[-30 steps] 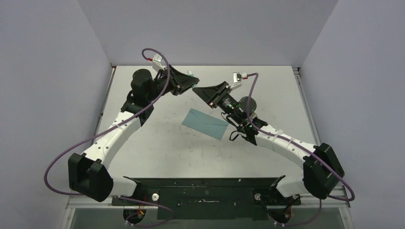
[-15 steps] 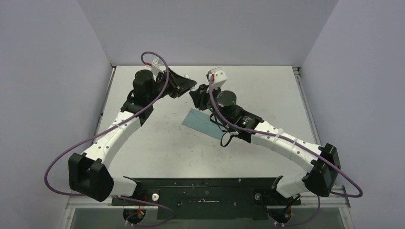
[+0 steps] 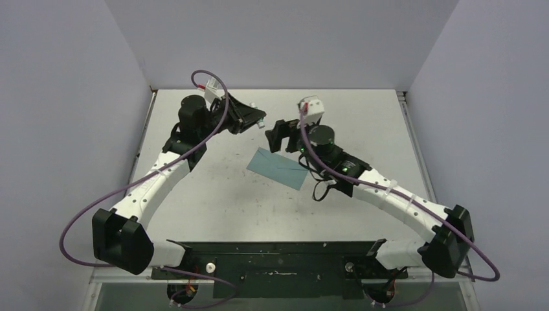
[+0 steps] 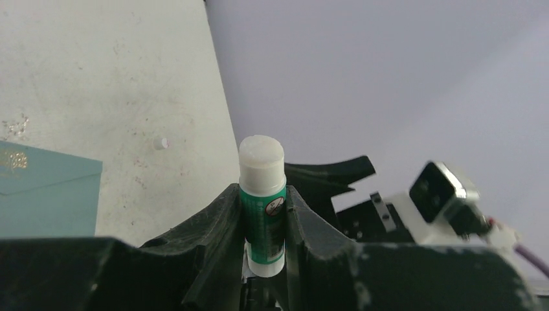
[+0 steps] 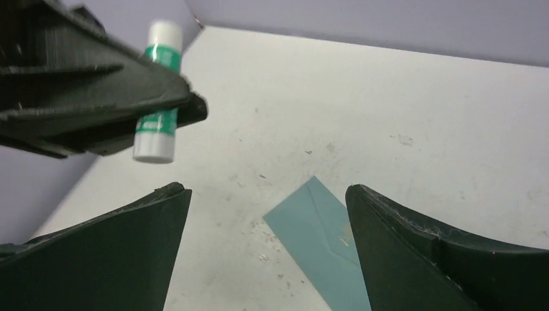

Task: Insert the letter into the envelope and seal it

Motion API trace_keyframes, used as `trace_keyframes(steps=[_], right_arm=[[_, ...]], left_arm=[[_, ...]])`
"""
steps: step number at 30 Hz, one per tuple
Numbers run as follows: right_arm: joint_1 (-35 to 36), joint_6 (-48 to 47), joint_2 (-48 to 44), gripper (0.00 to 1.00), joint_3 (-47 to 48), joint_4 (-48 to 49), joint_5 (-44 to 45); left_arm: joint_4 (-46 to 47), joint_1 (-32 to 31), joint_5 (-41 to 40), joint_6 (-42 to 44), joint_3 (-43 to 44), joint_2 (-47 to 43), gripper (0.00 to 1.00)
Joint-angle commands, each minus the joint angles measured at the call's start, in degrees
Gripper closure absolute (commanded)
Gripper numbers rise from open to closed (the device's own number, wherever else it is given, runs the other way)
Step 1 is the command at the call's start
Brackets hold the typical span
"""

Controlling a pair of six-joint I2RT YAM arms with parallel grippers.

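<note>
The envelope lies flat on the table, under the right gripper, whose jaws stand wide apart. The left gripper clamps a glue stick. The letter is not seen. The envelope looks thin, light and limp – best pinched at an edge or the flap.

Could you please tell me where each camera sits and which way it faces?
Top external: fixed above and behind the arm bases, looking down on the pale grey table and the flat teal paper envelope; both white arms show.
Left wrist: on the left arm, looking past the black left fingers, shut on a white-and-green glue stick, toward the grey wall.
Right wrist: on the right arm, looking down between the open right fingers at the table.
Shared: all three show the envelope and the stick.
</note>
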Motion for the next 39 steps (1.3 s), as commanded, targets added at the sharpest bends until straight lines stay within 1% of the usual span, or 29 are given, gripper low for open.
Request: trace_keyframes(steps=[1, 4, 6, 8, 9, 11, 14, 17, 19, 24, 26, 28, 30, 35, 37, 39], right_arm=[[-9.40, 22.95, -9.46, 0.05, -3.54, 11.82, -21.78], [-10.70, 34.34, -10.61, 0.05, -5.51, 14.80, -23.25], [-11.14, 41.88, -10.90, 0.05, -9.10, 21.30, -24.46], [-11.38, 47.94, -10.59, 0.05, -13.17, 30.82, -26.20], [-11.55, 50.01, -10.08, 0.05, -14.38, 34.77, -27.31], [-11.56, 51.11, -8.17, 0.06, -15.21, 41.01, -29.88], [-11.57, 50.84, -6.01, 0.13, -14.31, 47.52, -35.27], [-11.42, 51.63, -3.98, 0.27, -13.05, 53.27, -38.55], [-11.36, 51.95, -2.98, 0.34, -12.13, 53.64, -39.14], [-11.21, 52.87, -1.36, 0.44, -11.20, 54.53, -39.61], [-11.12, 53.05, -0.69, 0.52, -10.41, 54.02, -40.36], [-10.90, 52.85, -0.02, 0.57, -9.56, 53.48, -41.24], [-10.75, 52.69, 0.50, 0.59, -9.08, 52.88, -41.93], [-10.35, 52.31, 0.81, 0.57, -9.40, 53.20, -42.95], [-10.35, 52.19, 0.56, 0.60, -9.80, 53.15, -42.79], [-10.32, 51.93, 0.03, 0.65, -10.13, 52.50, -42.42]], left_arm=[[9.18, 0.85, 4.91, 1.02, 0.24, -1.92, 1.00], [15.42, 0.83, 7.74, 0.02, 0.09, -1.81, 1.00], [20.91, 0.82, 9.65, -1.46, -0.50, -1.81, 1.00], [28.61, 0.82, 11.80, -3.73, -1.85, -1.86, 1.00], [32.77, 0.82, 12.83, -4.91, -2.50, -1.92, 1.00], [38.84, 0.78, 14.56, -6.73, -3.24, -1.81, 1.00], [44.20, 0.36, 16.76, -7.67, -3.28, -1.82, 1.00], [44.00, -0.33, 17.75, -6.90, -2.49, -1.87, 1.00], [44.24, -0.87, 18.61, -6.75, -1.72, -1.70, 1.00], [42.93, -1.20, 17.86, -5.73, -1.46, -1.79, 1.00], [43.03, -1.20, 17.41, -5.72, -1.61, -1.90, 1.00], [43.07, -1.20, 16.97, -5.72, -1.51, -1.92, 1.00], [42.90, -1.20, 16.51, -5.68, -1.33, -1.81, 1.00], [40.93, -1.22, 15.38, -4.78, -1.00, -1.82, 1.00], [40.56, -1.21, 15.13, -4.55, -1.09, -1.74, 1.00], [40.02, -1.20, 14.99, -4.27, -1.08, -1.84, 1.00]])
